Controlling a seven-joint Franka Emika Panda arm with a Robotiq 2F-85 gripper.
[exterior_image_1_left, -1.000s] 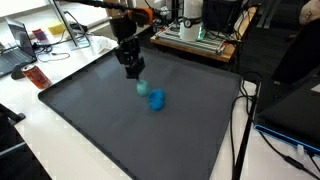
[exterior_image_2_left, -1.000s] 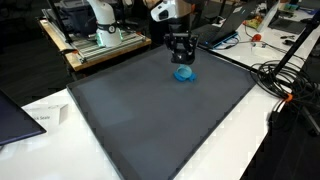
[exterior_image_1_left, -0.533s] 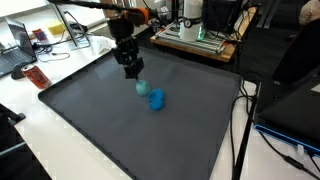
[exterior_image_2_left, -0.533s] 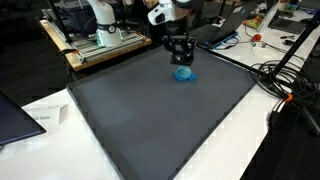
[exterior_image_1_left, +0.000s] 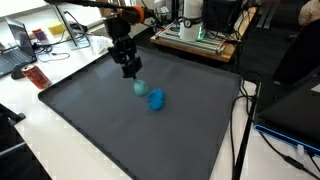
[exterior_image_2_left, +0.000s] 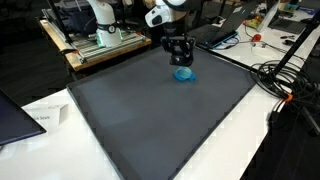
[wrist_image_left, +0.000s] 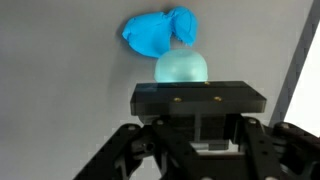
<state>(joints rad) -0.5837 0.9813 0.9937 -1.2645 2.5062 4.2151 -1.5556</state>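
Half the teal ball (wrist_image_left: 181, 68) perhaps unseen.

Robot arm (exterior_image_2_left: 160, 12) with smooth, rounded white casing, ending in a black hand (exterior_image_2_left: 180, 62) built from angular linked bars. In the wrist view, its boxy black housing carries two small pale screws.

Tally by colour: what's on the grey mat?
Pale teal ball: 0
Blue lump: 1
Total: 1
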